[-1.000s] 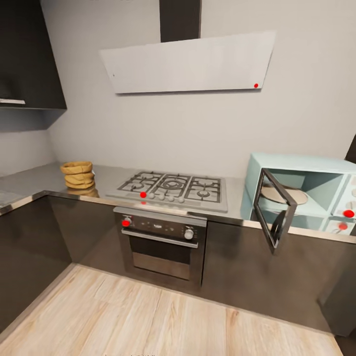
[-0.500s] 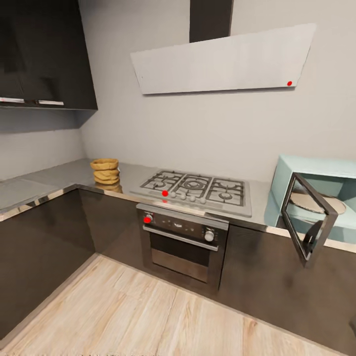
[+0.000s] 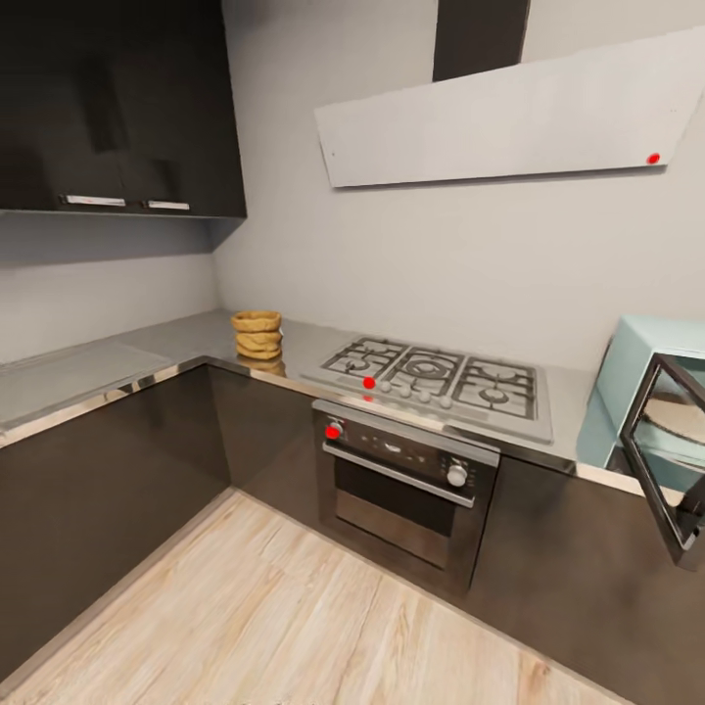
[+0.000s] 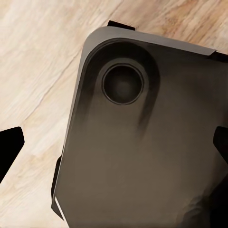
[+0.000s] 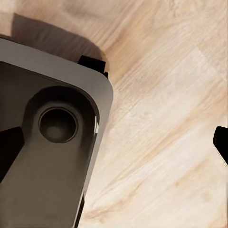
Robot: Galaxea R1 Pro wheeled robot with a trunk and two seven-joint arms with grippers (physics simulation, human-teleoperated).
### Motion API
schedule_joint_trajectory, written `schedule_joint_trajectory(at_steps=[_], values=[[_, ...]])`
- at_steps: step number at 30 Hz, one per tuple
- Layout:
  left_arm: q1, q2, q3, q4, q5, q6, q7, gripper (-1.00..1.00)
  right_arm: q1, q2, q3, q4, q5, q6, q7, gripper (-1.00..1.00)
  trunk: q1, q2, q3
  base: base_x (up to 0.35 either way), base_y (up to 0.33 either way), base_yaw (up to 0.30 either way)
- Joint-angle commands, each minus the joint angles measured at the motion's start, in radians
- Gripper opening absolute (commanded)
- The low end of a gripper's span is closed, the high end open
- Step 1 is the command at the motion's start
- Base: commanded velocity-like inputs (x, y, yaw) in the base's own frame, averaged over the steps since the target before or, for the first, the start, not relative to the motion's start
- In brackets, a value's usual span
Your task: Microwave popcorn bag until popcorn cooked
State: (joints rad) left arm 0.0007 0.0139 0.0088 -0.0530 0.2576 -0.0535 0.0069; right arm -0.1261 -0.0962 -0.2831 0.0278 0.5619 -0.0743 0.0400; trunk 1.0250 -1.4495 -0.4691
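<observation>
Resting popcorn bag [image 3: 258, 334] beside hob [image 3: 431, 377]

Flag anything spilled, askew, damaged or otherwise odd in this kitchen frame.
Nothing looks spilled or damaged. The popcorn bag stands upright on the countertop left of the gas hob. The microwave door hangs wide open past the counter edge, which suits loading. Oven shut.

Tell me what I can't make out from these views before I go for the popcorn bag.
- Popcorn: the popcorn bag is too far off in the head view to see inside.
- Microwave: cut off by the head view's right edge, knobs out of frame; its open door covers part of the cavity.
- Grippers: both wrist views look down at the robot's base and floor; dark finger tips sit at the edges, so their state is unclear.
</observation>
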Motion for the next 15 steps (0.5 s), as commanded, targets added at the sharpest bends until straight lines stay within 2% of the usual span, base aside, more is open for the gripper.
schedule_joint_trajectory(at_steps=[1,15], values=[[0.001,0.0,0.0,-0.001,0.003,-0.001,0.001,1.0,-0.001,-0.001,-0.008,0.003,0.005,-0.005,0.002,1.0,0.0,0.0,-0.001,0.0,0.0,0.278],[0.0,0.0,0.0,-0.001,0.003,-0.001,0.001,1.0,-0.001,0.005,-0.008,0.003,0.0,-0.007,0.0,1.0,0.0,0.0,-0.001,0.0,0.0,0.278]])
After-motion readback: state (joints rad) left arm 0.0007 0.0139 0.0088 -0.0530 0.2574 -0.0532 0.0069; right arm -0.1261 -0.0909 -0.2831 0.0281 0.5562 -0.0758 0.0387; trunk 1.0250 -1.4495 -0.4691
